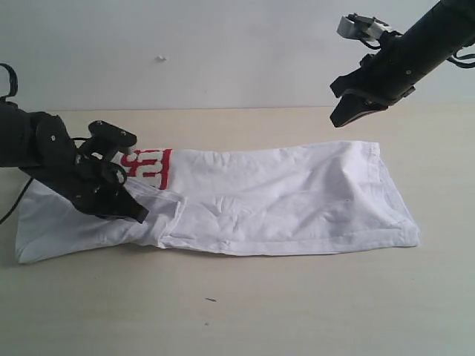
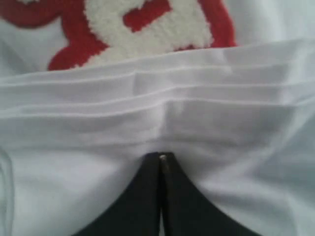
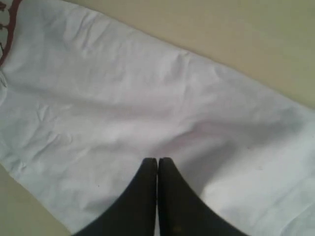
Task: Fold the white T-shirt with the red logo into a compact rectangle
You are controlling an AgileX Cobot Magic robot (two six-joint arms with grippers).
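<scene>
The white T-shirt (image 1: 274, 196) lies on the table as a long, loosely folded band, wrinkled in the middle. A short piece of the red logo (image 1: 151, 165) shows near its left end, the rest hidden under a fold. My left gripper (image 1: 139, 213) is low on that left end, just in front of the logo. In the left wrist view it (image 2: 161, 157) is shut and empty over the shirt cloth (image 2: 221, 98) below the fuzzy lettering (image 2: 142, 24). My right gripper (image 1: 341, 119) hangs shut and empty above the shirt's far right part (image 3: 123, 98); its tips (image 3: 157, 161) touch nothing.
The shirt lies on a pale wooden table (image 1: 297, 297) with a light wall behind. A small dark speck (image 1: 211, 300) lies on the table in front of the shirt.
</scene>
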